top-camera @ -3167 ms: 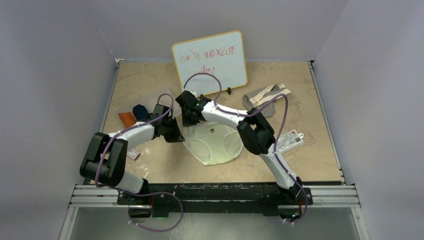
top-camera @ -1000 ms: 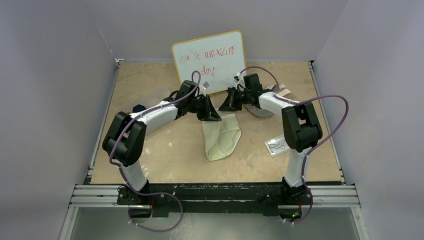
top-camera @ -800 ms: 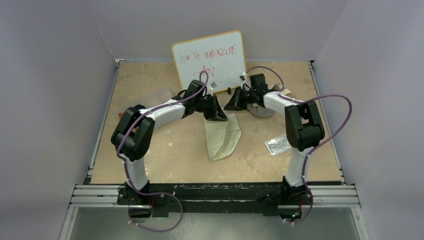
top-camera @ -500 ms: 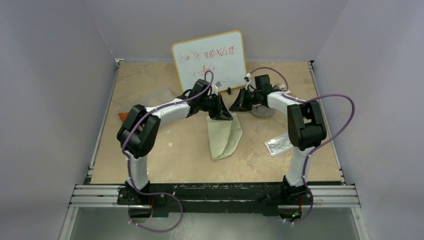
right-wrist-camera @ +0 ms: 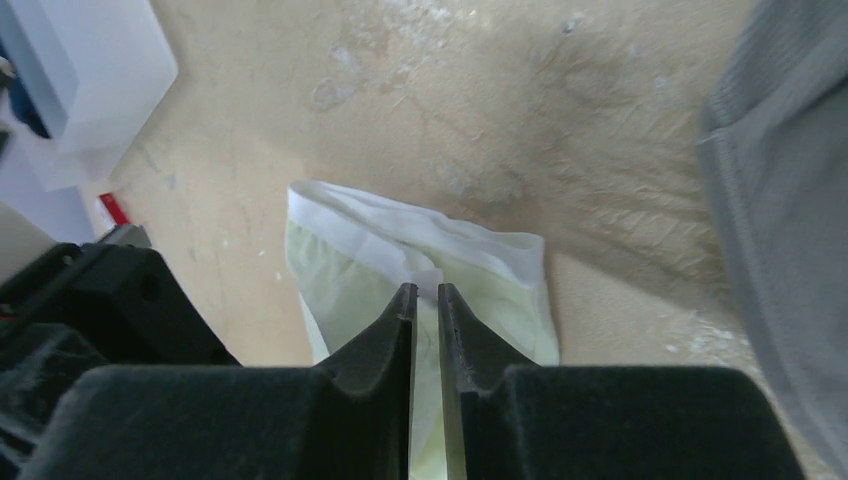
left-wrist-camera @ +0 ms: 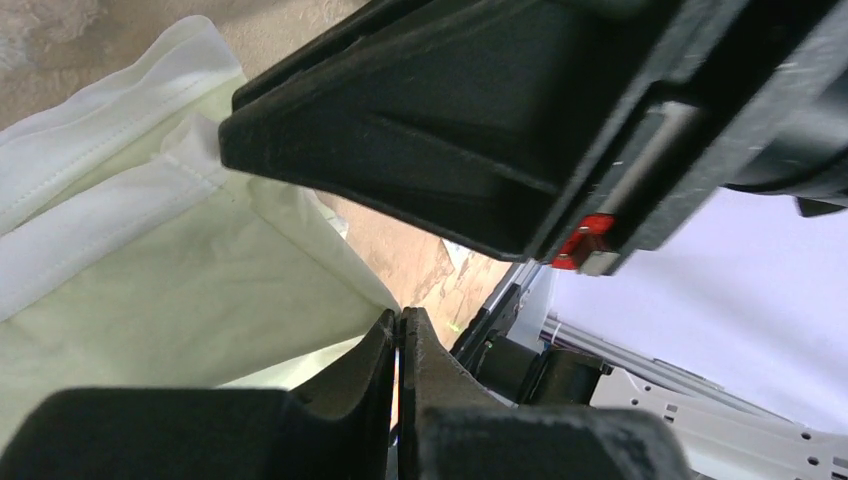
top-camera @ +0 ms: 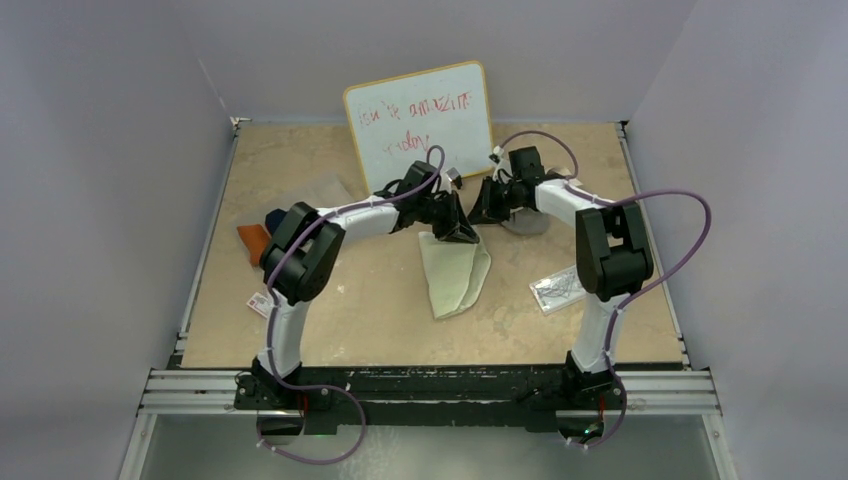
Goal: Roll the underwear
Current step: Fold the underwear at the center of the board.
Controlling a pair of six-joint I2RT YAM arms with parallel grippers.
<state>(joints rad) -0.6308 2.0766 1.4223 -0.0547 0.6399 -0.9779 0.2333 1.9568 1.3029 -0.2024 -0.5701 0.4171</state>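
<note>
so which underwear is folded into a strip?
The pale cream underwear, mid-table; the grey underwear lies right of it, orange underwear and navy underwear far left.

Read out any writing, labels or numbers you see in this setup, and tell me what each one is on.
On the whiteboard: two lines of red handwriting, too scrawled to read.
On the white printed card: dark print, too small to read.
On the small tag at the table's left: red markings, too small to read.
No other text shows in any view.
</note>
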